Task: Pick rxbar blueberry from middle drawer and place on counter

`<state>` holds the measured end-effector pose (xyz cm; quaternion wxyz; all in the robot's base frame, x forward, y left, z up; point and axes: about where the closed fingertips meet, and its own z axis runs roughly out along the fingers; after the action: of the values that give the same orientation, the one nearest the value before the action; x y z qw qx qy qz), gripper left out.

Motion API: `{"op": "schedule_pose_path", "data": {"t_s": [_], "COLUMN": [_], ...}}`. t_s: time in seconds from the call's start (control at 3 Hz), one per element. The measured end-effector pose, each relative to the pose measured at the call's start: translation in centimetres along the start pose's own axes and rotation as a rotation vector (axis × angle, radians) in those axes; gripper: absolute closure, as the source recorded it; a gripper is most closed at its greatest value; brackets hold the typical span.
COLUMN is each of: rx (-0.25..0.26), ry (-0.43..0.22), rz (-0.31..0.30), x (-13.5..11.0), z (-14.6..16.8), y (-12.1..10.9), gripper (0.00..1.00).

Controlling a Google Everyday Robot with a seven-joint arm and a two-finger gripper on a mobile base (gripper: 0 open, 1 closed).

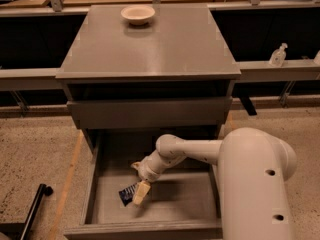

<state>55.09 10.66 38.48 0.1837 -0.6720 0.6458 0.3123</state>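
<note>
The rxbar blueberry [126,193], a small dark wrapper, lies on the floor of the open middle drawer [175,200], left of centre. My gripper [140,193] reaches down into the drawer and sits right at the bar's right end, overlapping it in the camera view. The white arm runs from my body at the lower right across to it. Above the drawers, the grey counter [160,46] spans the cabinet top.
A cream bowl [138,14] stands at the back of the counter. The shallower drawer front [150,113] overhangs the middle drawer just above my arm. A clear bottle [278,55] sits on the right ledge. A black bar [34,205] lies on the floor at the left.
</note>
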Motion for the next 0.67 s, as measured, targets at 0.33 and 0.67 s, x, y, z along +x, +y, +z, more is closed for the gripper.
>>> {"op": "schedule_pose_path", "data": {"t_s": [0.33, 0.67], "rx": [-0.032, -0.04], "ry": [0.01, 0.029], "rz": [0.024, 0.042], "x": [1.38, 1.98], "z": [2.91, 3.83], "y": [0.51, 0.87], "gripper": [0.0, 0.17]}}
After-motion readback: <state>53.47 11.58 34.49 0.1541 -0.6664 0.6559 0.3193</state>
